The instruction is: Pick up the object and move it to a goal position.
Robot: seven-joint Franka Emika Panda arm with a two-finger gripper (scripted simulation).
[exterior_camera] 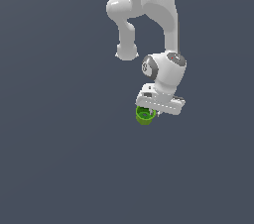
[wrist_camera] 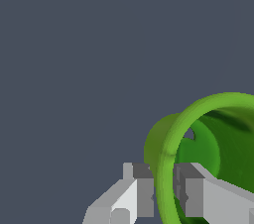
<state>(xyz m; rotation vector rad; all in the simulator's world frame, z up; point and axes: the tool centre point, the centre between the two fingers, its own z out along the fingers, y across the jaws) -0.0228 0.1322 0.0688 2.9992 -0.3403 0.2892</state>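
Reading across the exterior view from its left, there is only plain dark grey ground until, a little to the right of the middle, the white arm reaches down and ends in the gripper with the small green cup tucked right under it, at the end of the gripper bar nearer the exterior view's left. No table edge, corner or goal mark shows anywhere, so the cup can only be placed by the gripper it hangs from. In the wrist view the fingers stand either side of the cup's rim, one outside the wall and one inside the hollow, pinching that thin wall between them; whether the cup is clear of the ground I cannot tell. The risk, as I judge it, lies in that narrow hold: a pinch on one side of a round rim sits off the cup's centre, so a quick swing or sudden stop could make it pivot or slip out before the goal.
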